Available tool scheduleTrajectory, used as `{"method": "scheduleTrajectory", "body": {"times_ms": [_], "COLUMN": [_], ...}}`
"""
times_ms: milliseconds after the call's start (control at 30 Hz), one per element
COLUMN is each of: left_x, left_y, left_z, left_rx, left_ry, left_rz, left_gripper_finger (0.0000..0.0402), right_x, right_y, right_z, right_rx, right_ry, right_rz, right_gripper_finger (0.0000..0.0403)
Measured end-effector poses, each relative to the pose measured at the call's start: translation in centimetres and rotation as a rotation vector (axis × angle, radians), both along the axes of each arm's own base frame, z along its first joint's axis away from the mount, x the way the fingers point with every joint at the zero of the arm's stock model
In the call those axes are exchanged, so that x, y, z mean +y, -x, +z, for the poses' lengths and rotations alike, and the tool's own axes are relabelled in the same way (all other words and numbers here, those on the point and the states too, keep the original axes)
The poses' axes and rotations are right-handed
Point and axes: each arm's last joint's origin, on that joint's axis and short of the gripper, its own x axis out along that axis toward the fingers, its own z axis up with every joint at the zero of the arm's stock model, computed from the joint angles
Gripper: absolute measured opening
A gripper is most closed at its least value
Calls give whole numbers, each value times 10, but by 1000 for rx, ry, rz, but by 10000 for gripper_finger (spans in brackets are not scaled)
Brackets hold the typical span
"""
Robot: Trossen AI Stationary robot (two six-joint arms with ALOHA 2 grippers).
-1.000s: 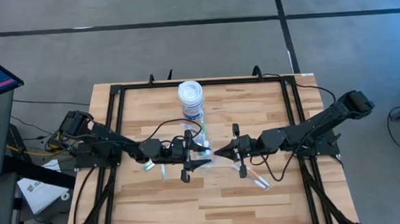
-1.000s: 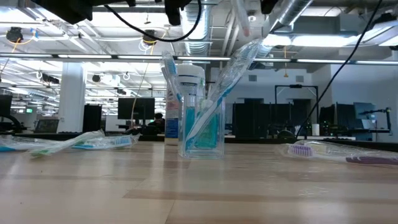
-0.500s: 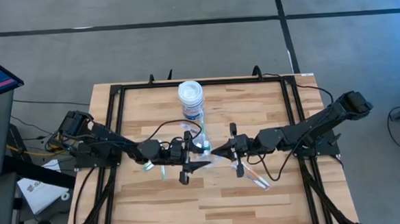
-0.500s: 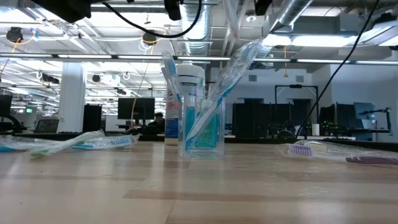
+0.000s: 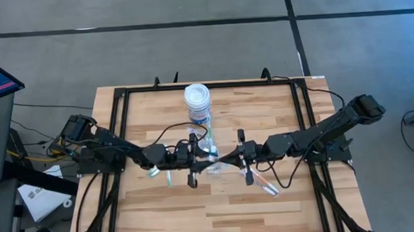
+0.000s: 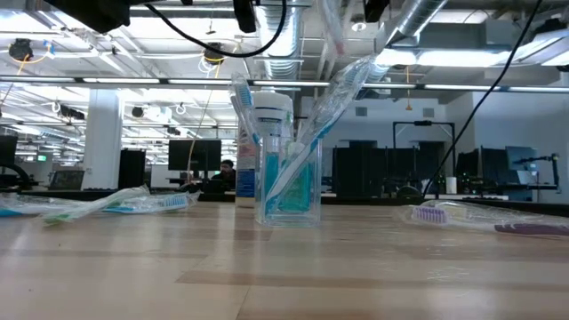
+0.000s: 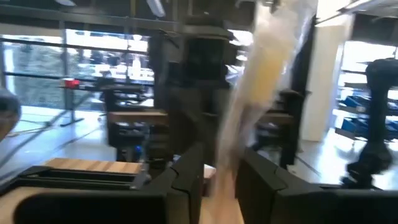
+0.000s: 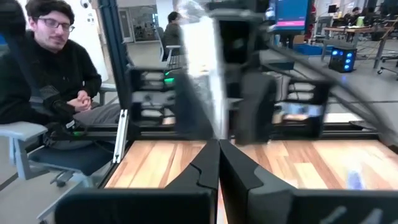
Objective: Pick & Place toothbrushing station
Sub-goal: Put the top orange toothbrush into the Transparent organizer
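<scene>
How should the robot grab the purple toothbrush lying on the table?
Probably best to grip the purple toothbrush at the middle of its handle, coming straight down from above. It lies flat on the table, long and thin, so fingers closing across its narrow width should catch it. Its clear wrapper may be slippery.

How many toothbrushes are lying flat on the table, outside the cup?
4 toothbrushes, it seems: two left of the clear cup, at and; two right of it, at and. More may be hidden.
</scene>
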Motion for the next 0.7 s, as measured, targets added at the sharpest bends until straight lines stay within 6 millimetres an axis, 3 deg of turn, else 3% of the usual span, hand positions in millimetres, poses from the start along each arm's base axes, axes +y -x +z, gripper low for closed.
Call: {"method": "scheduleTrajectory", "body": {"times_ms": [233, 700], "left_x": [1, -2], "left_y": [0, 1], "left_z": [0, -1], "left_rx": [0, 15], "left_ry": [5, 1], "left_rz": [20, 16], "left_gripper_finger": [12, 5], "right_x": [0, -1], "right_y": [0, 1], "right_z": [0, -3], "right_rx": [4, 38], "right_ry": [2, 22], "right_rz": [-1, -6], "right_gripper_finger": [0, 0]}}
